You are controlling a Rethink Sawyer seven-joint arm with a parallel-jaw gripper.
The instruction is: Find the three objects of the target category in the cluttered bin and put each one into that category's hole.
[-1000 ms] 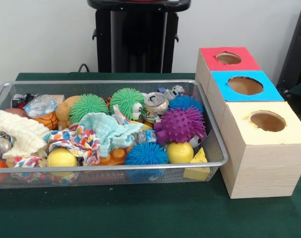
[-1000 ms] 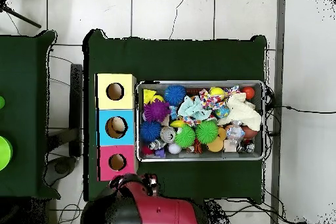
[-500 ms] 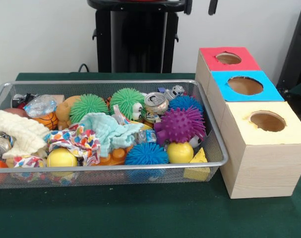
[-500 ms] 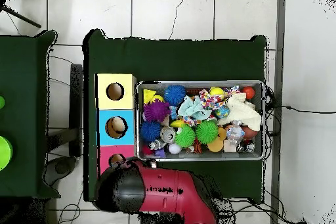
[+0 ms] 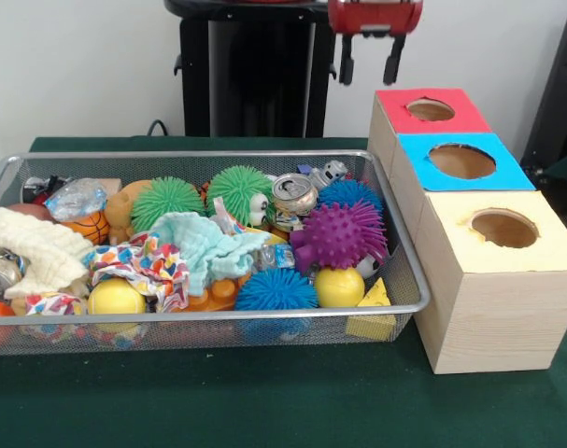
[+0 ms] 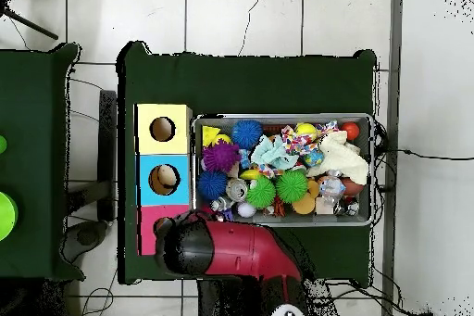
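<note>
— What is seen to have changed since half a second ago?

— The gripper (image 5: 367, 63) is now shown more fully at the top of the front view, where only its tips were seen before. Its red body is hung above the far edge of the wire bin (image 5: 409, 271), beside the red box (image 5: 423, 112). In the overhead view the arm (image 6: 241, 252) has been swung further over the table, so that the red box is partly covered.

— How is the gripper set?

— Its two black fingers (image 5: 344, 61) are held apart and nothing is gripped between them.

— And the bin's contents?

— Nothing has been shifted. The purple spiky ball (image 5: 339, 233) is left against the bin's end nearest the boxes, with a blue spiky ball (image 5: 276, 289) in front of it, another blue one behind it, and two green spiky balls (image 5: 241, 191) further along. A crushed can (image 5: 293, 194) is lying near the far wall. The blue box (image 5: 462, 161) and the yellow box (image 5: 503, 229) are left uncovered.
</note>
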